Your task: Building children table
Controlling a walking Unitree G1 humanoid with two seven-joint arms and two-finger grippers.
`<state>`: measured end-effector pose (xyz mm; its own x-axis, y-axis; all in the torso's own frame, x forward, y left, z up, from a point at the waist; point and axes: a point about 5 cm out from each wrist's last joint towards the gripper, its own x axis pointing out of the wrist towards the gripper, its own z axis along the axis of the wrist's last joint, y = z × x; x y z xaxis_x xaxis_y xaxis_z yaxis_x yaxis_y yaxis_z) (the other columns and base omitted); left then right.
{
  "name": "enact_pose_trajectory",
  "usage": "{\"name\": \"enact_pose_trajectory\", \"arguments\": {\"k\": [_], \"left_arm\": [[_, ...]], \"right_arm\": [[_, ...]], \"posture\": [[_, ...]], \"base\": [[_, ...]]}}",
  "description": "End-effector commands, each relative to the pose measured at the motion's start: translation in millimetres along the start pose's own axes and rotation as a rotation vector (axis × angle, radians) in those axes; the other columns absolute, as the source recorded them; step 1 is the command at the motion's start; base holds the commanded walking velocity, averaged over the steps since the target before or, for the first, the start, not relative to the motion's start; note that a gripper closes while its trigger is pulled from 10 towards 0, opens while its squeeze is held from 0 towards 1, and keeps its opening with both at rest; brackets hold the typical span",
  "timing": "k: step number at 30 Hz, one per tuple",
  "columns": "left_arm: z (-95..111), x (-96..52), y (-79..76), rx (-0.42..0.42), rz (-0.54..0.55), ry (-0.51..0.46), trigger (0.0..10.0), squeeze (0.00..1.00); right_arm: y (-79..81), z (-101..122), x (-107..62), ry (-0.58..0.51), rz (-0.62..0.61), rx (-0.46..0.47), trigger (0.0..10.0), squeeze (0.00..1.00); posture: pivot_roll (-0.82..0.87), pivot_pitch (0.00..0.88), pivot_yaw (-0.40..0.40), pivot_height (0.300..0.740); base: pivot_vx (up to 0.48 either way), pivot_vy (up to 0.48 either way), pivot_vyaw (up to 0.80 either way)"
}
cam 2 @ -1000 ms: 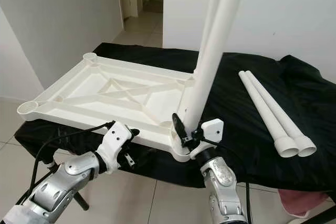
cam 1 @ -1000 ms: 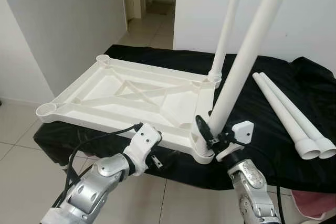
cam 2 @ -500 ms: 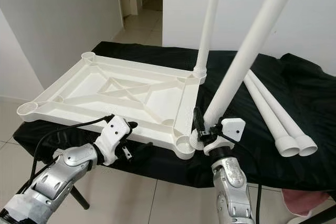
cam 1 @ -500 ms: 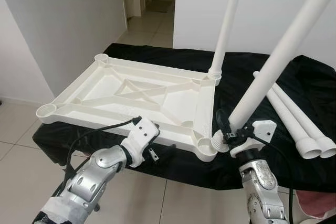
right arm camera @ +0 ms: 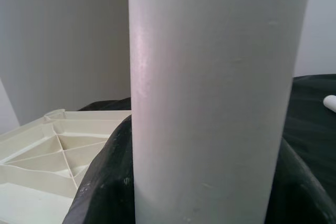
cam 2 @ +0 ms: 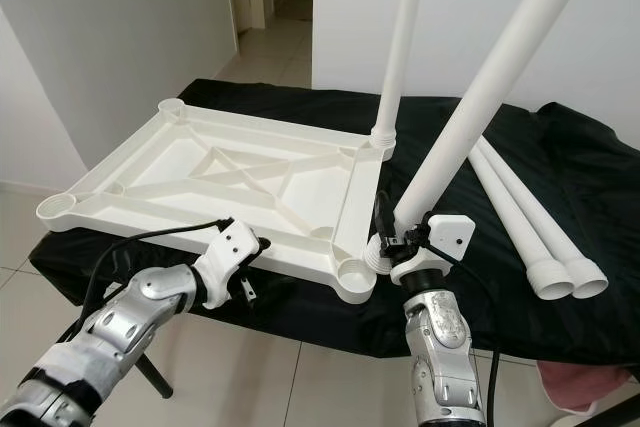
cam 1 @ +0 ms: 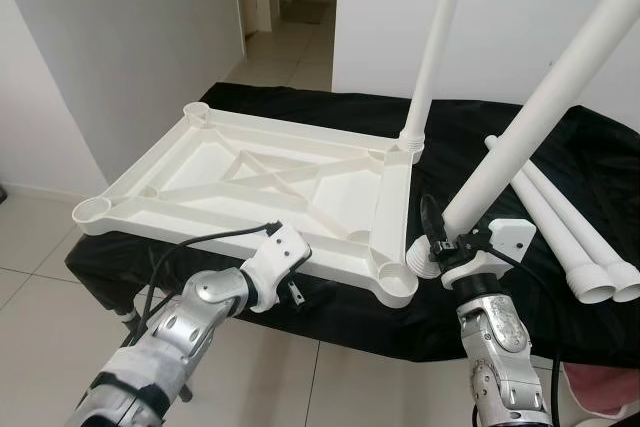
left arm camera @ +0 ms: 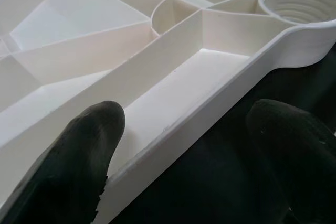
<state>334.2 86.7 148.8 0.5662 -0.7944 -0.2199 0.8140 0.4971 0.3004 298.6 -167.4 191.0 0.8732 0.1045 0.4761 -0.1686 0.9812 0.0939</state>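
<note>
- Right claw (cam 1: 438, 245) is clamped on a tilted white table leg (cam 1: 540, 107), just beside the upturned tabletop's (cam 1: 250, 182) near corner socket (cam 1: 396, 276).
- Left claw (left arm camera: 178, 145) is spread apart at the tabletop's near rim.

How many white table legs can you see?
4: one leg stands in the tabletop's far right corner, one tilted leg is held in the right gripper, and two spare legs lie on the black cloth.
</note>
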Motion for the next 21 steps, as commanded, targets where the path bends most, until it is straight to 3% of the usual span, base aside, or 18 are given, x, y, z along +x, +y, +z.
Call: {"name": "enact_pose_trajectory", "arguments": {"k": [1, 10, 20, 21], "left_arm": [[-7.5, 3.0, 0.9, -0.002, -0.017, 0.042, 10.0, 0.0], [-10.4, 14.5, 19.3, -0.045, 0.034, 0.114, 10.0, 0.0], [-19.6, 17.2, 8.0, -0.034, -0.196, 0.201, 10.0, 0.0], [-20.6, 17.6, 6.5, -0.03, -0.222, 0.212, 7.4, 0.0]], "right_arm": [[-0.7, 5.3, 1.7, -0.019, -0.001, -0.01, 10.0, 0.0], [1.6, 3.7, 3.2, -0.008, 0.004, -0.011, 10.0, 0.0], [1.9, 2.7, 2.7, 0.001, 0.008, -0.019, 10.0, 0.0], [1.5, 2.4, 2.3, 0.004, 0.005, -0.023, 10.0, 0.0]], "posture": [[0.0, 0.091, 0.047, 0.74], [-0.01, 0.079, 0.05, 0.74], [-0.02, 0.08, 0.057, 0.74], [-0.02, 0.085, 0.059, 0.74]], "base": [[0.0, 0.0, 0.0], [0.0, 0.0, 0.0], [0.0, 0.0, 0.0], [0.0, 0.0, 0.0]]}}
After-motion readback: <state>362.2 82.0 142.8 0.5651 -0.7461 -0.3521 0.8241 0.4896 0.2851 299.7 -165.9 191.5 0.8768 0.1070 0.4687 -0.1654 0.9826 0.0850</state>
